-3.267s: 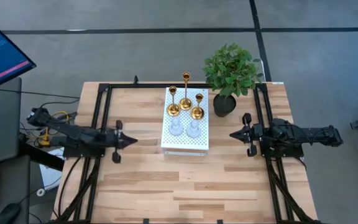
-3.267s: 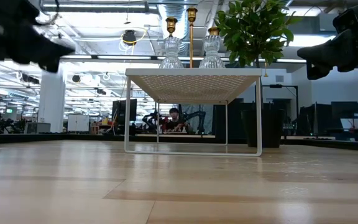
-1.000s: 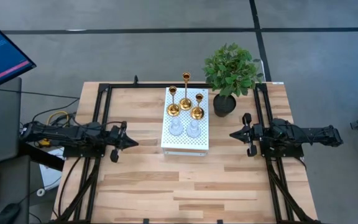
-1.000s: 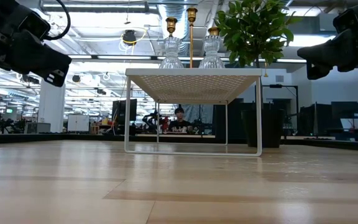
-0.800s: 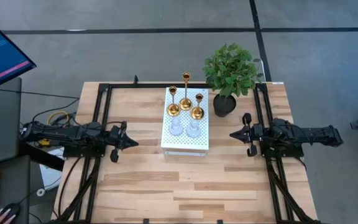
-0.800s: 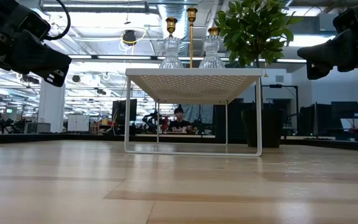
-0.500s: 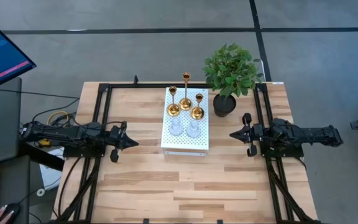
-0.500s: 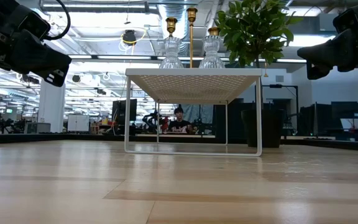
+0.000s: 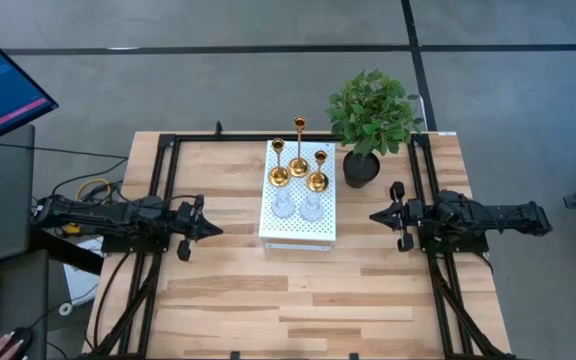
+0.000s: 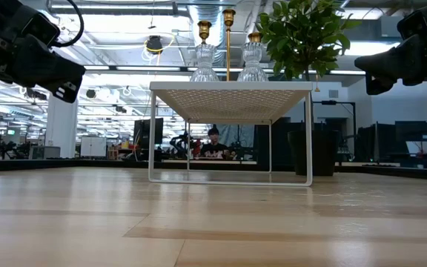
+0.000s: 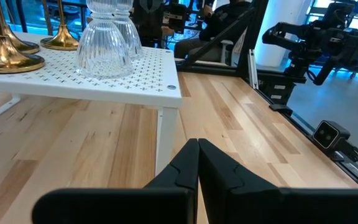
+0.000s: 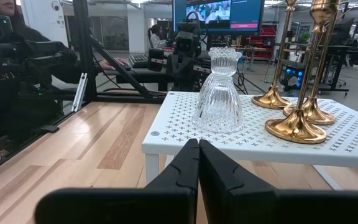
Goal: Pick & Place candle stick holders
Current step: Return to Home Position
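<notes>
**Both tools empty, one to each side; all five holders on the shelf between them**

Left tool [image 9: 214, 229]: held up off the surface [image 9: 268, 290], tip aimed at the white perforated shelf [image 9: 298, 231]. In the left wrist view its fingers [image 11: 174, 177] lie pressed together with nothing between them.

Right tool [image 9: 376, 216]: opposite, tip aimed back at the same shelf. Its fingers [image 12: 229, 178] are likewise pressed together and carry nothing.

Position of holders relative to tools:
- The shelf sits between the two tips, with a strip of bare wood separating it from each. Neither tool touches it.
- Glass holder nearer the left tool [image 9: 283, 207] and glass holder nearer the right tool [image 9: 311, 209] stand side by side, just apart. They are roughly on the line joining the two tips, so each tool has one glass holder directly ahead and the other behind it.
- The gold ones stand off that line, toward the far edge of the surface. The middle-height gold holder [image 9: 279, 177] is on the left tool's side and the shortest gold holder [image 9: 317, 182] on the right tool's side. The tallest gold holder [image 9: 299, 166] is between them and slightly farther back.
- All are upright.

Count: gold holders 3, glass holders 2, shelf 1, tools 2. One potted plant [image 9: 371, 115] stands on the surface just beside the shelf's far corner, ahead of the right tool and off to one side.
</notes>
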Motion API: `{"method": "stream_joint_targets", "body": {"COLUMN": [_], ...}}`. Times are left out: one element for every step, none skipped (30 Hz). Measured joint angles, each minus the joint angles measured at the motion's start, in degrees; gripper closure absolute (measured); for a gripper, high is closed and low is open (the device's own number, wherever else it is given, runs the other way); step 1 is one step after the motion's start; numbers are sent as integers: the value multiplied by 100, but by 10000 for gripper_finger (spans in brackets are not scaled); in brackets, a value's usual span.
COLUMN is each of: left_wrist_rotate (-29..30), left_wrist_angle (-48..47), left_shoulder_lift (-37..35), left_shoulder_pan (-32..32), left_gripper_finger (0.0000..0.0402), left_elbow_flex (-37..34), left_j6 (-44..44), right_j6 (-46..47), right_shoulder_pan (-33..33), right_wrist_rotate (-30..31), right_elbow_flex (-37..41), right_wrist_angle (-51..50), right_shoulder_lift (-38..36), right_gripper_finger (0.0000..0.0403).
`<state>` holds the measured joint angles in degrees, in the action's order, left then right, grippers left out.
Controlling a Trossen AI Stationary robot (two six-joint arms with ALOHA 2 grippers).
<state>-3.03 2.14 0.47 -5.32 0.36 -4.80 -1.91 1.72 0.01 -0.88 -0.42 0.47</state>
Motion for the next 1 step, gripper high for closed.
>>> {"method": "stream_joint_targets", "body": {"left_wrist_rotate": [0], "left_wrist_angle": [4], "left_shoulder_lift": [0], "left_shoulder_pan": [0], "left_gripper_finger": [394], "left_elbow_flex": [0], "left_j6": [0], "right_j6": [0], "right_shoulder_pan": [0], "right_wrist_rotate": [0], "right_elbow_flex": [0], "right_wrist_angle": [2], "right_shoulder_lift": [0], "right_gripper_finger": [403]}}
